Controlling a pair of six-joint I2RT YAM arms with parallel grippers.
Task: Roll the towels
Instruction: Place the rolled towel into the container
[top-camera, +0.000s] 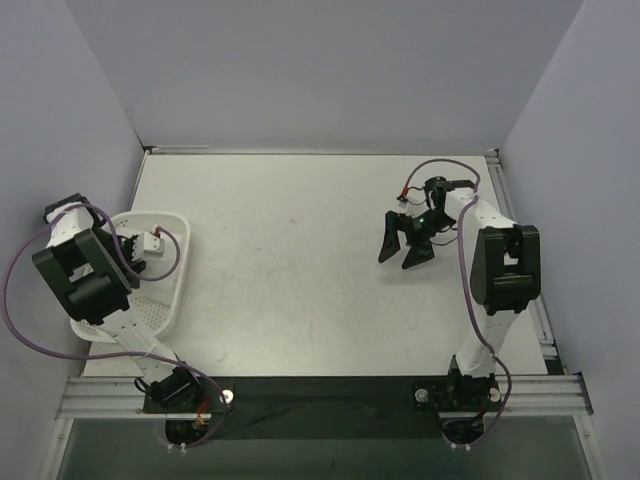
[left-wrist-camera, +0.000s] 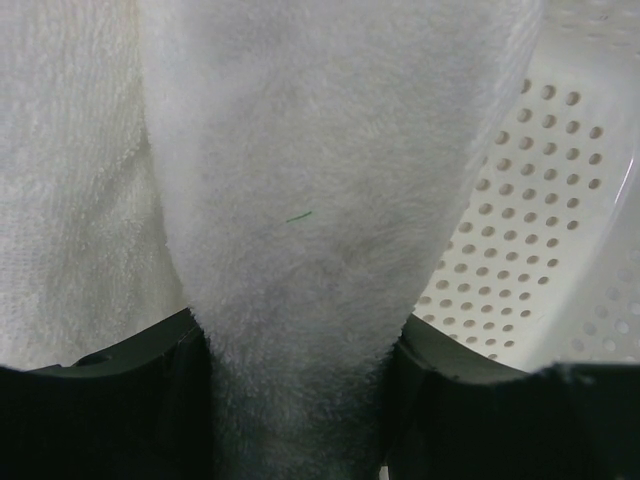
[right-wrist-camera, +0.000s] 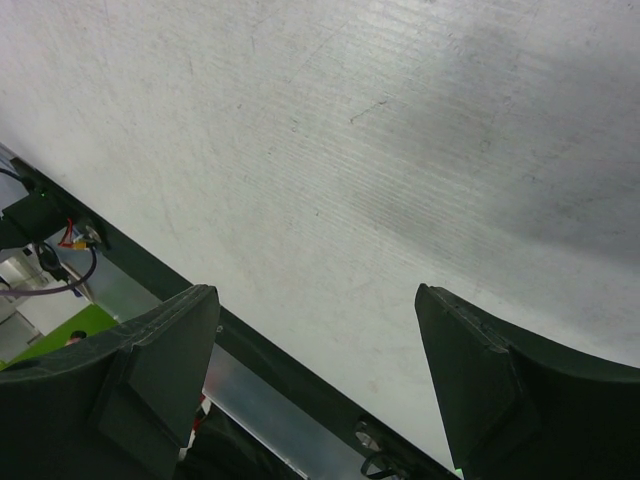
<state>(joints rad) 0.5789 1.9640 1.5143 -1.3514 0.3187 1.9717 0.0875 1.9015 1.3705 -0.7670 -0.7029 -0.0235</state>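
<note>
A thick fold of white terry towel (left-wrist-camera: 300, 200) runs down between the two black fingers of my left gripper (left-wrist-camera: 300, 350), which is shut on it, the cloth pinched narrow at the pads. More white towel (left-wrist-camera: 70, 180) lies to its left. Both sit inside the white perforated basket (left-wrist-camera: 540, 230). In the top view the left arm hangs over that basket (top-camera: 165, 300) at the table's left edge and hides the towels. My right gripper (top-camera: 403, 250) hovers over the bare table at the right, open, with nothing between its fingers (right-wrist-camera: 170, 350).
The white tabletop (top-camera: 290, 250) spreads between the two arms. Grey walls close in on the left, back and right. A metal rail (top-camera: 320, 395) with the arm bases runs along the near edge, also seen in the right wrist view.
</note>
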